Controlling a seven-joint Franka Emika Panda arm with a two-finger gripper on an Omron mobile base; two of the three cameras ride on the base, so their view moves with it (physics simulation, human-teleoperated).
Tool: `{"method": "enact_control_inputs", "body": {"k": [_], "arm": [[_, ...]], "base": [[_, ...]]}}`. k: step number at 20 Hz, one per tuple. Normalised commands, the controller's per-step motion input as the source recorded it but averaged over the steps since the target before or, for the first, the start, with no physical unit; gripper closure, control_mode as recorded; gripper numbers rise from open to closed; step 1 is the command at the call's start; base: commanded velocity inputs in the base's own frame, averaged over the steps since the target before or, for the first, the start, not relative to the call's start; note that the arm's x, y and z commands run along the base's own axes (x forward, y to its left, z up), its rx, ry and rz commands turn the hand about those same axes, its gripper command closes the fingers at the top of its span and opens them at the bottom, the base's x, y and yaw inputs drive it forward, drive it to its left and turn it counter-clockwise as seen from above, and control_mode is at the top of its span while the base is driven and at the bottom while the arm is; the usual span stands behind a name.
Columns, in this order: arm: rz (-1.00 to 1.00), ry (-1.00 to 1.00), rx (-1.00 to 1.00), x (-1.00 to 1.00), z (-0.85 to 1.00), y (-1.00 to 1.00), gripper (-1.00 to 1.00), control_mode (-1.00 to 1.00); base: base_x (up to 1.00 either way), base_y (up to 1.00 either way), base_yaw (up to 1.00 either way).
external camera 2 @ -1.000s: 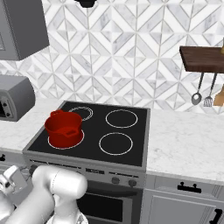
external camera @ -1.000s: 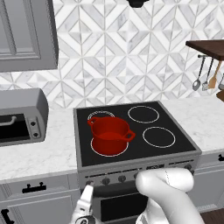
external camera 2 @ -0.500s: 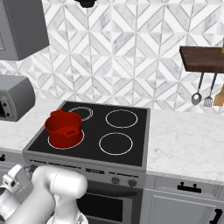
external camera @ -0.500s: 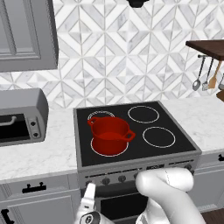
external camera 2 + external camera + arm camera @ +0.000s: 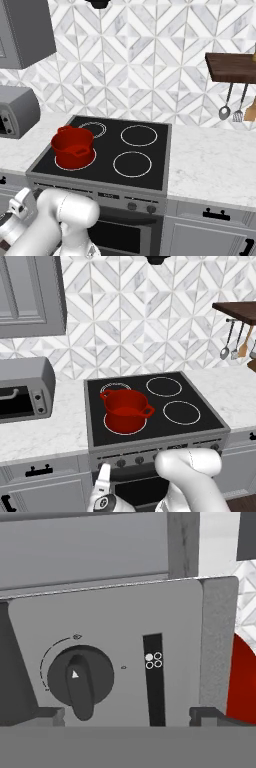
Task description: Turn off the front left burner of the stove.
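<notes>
Dark against the grey steel panel, the knob [image 5: 80, 679] sits straight ahead of the hand [image 5: 127, 714] and a little to its left in the hand view, close in front of the fingertips [image 5: 50, 713]. Its grip bar runs nearly straight up and down in that view, with a small white arrow on it and a dial arc curving around its upper left. Just right of the knob, a black strip carries four dots with the upper left one filled [image 5: 149, 657], which I take to mark this knob as the front left burner's control.

The two fingertips stand well apart, one at each lower corner of the hand view, with nothing between them; the knob lies nearer the left one than the right, so the hand would need to shift left to straddle the bar.

From the left base view the hand [image 5: 103, 479] hangs low, just below the leftmost knob on the stove [image 5: 200, 428]. The front left burner [image 5: 110, 426] lies above and beyond the hand on the black glass, with the red pot [image 5: 125, 406] standing on it.
</notes>
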Motion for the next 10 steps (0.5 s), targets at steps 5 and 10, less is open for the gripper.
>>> {"method": "enact_control_inputs", "body": {"k": [5, 10], "arm": [[0.0, 0.0, -0.02, 0.05, -0.23, 0.25, -1.0, -1.0], [0.0, 0.0, -0.01, 0.09, -0.11, 0.18, -1.0, -1.0]], "base": [[0.0, 0.0, 0.0], [0.0, 0.0, 0.0]]}}
